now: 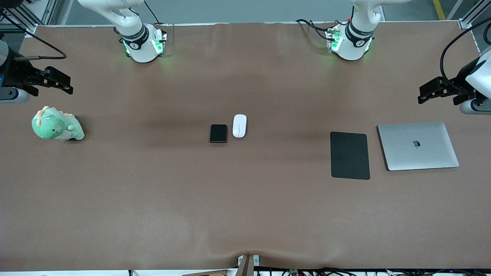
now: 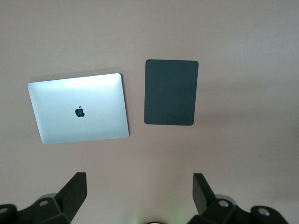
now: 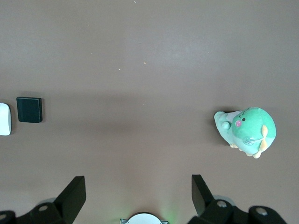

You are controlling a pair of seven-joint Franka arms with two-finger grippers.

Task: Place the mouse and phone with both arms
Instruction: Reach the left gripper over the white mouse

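I see the small white oval computer mouse (image 1: 239,125) lying flat near the middle of the brown surface (image 1: 245,207), with the small glossy black rectangular phone (image 1: 218,133) just beside it, toward the right arm's end; I can see a narrow gap between them. In the right wrist view both show at the edge of the picture, the phone (image 3: 29,109) whole and the mouse (image 3: 4,119) cut off by the frame.

My left end effector (image 1: 431,91) hangs in the air at the left arm's end of the surface, over bare brown surface beside the closed silver aluminium laptop (image 1: 418,145). Its two black fingers (image 2: 74,191) stand wide apart with nothing between them. The left wrist view looks down on the laptop (image 2: 79,108) and the flat matte black rectangular mouse pad (image 2: 170,92), which lie side by side, apart. On the front view the mouse pad (image 1: 350,155) sits between the laptop and the mouse, well apart from the mouse.

My right end effector (image 1: 57,81) hangs at the right arm's end, up over the surface near the green plush dinosaur toy (image 1: 56,125). Its fingers (image 3: 72,195) are also spread apart and empty. The right wrist view shows the toy (image 3: 246,130) on the surface, well apart from the phone.
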